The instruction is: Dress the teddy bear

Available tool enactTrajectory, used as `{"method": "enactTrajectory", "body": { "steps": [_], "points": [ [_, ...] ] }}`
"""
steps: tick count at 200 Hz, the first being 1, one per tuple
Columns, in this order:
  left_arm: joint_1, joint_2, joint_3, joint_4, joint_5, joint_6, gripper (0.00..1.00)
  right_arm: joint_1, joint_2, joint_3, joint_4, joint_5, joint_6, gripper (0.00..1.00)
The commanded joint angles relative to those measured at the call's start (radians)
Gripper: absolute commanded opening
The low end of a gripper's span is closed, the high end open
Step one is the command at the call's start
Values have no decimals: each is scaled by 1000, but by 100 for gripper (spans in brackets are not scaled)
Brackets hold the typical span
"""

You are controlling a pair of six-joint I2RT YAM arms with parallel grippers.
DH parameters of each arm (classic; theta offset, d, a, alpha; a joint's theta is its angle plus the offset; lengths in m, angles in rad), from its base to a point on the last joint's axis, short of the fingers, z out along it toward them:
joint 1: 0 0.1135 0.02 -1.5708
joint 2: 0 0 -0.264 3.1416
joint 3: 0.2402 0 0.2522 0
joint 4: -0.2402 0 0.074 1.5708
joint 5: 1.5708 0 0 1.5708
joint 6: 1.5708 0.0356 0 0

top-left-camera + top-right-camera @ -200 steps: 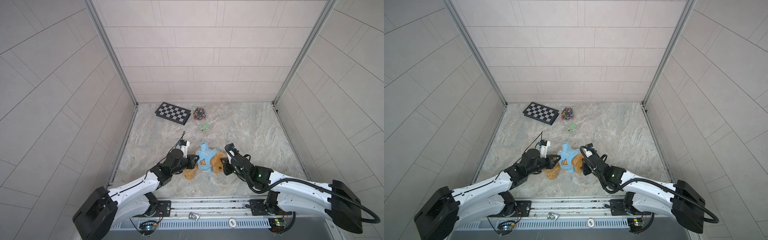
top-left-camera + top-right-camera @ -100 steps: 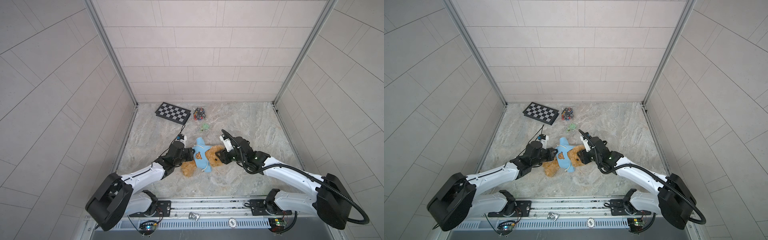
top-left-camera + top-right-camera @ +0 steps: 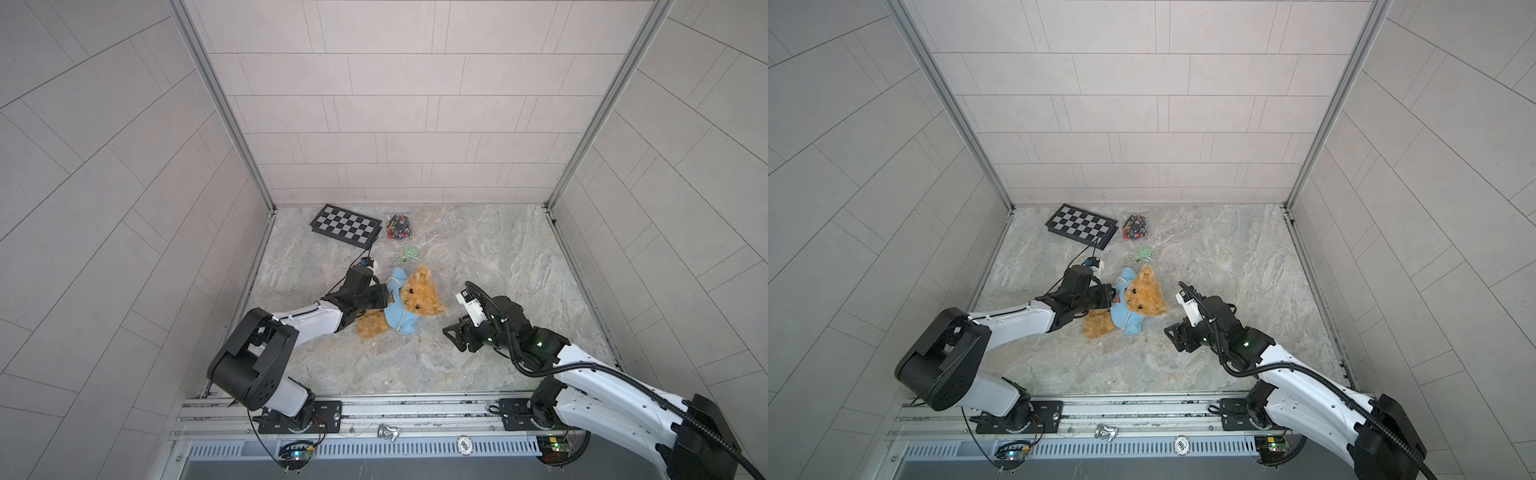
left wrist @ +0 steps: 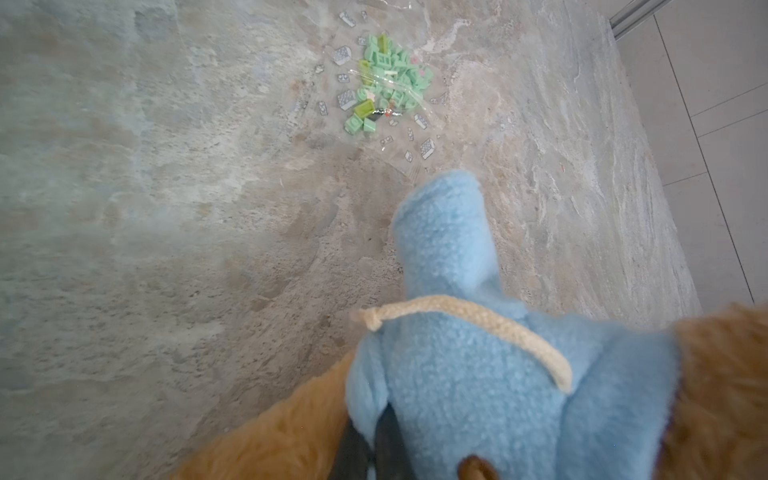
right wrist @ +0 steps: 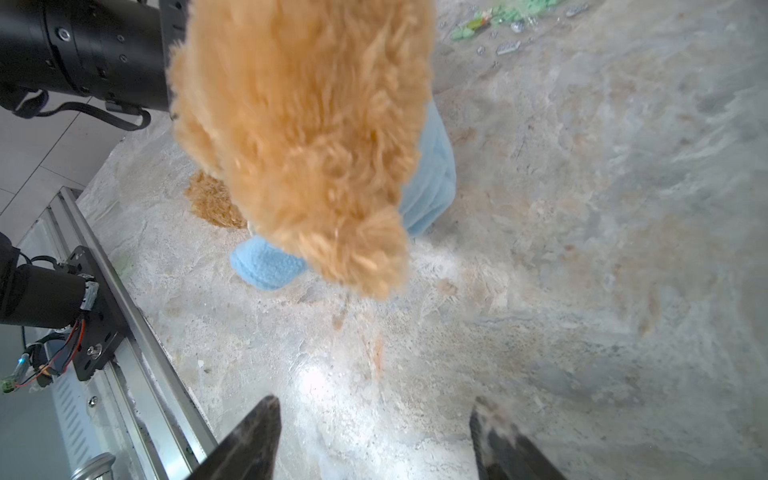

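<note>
The golden-brown teddy bear (image 3: 420,296) (image 3: 1145,297) lies on the marble floor in both top views, its head turned to the right. A light blue hoodie (image 3: 400,312) covers its body. My left gripper (image 3: 384,298) (image 3: 1111,297) is shut on the hoodie's front near the bear-face patch. In the left wrist view the dark fingers (image 4: 353,451) pinch a fold of the blue fleece (image 4: 457,374) next to the bear's fur (image 4: 270,449). My right gripper (image 3: 451,332) (image 5: 374,436) stands open and empty, a short way from the bear's head (image 5: 299,145).
A chessboard (image 3: 345,223) and a bag of coloured pieces (image 3: 400,227) lie at the back left. A clear bag of green bricks (image 3: 411,252) (image 4: 386,79) sits just behind the bear. The metal rail (image 3: 374,409) runs along the front edge.
My right gripper opened, let go of the bear's head and drew back to the front right. The left gripper kept its hold and shifted the bear slightly toward the back.
</note>
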Motion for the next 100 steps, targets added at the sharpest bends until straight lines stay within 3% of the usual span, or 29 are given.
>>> {"method": "enactTrajectory", "body": {
  "steps": [1,58,100],
  "points": [
    [-5,31,23,-77,37,57,0,-9,45,57,80,-17,-83,75],
    [-5,65,58,-78,73,60,0,-10,192,116,189,-80,-114,74],
    [-5,87,74,-62,108,56,0,-10,262,137,248,-100,-106,54]
  ]
}}
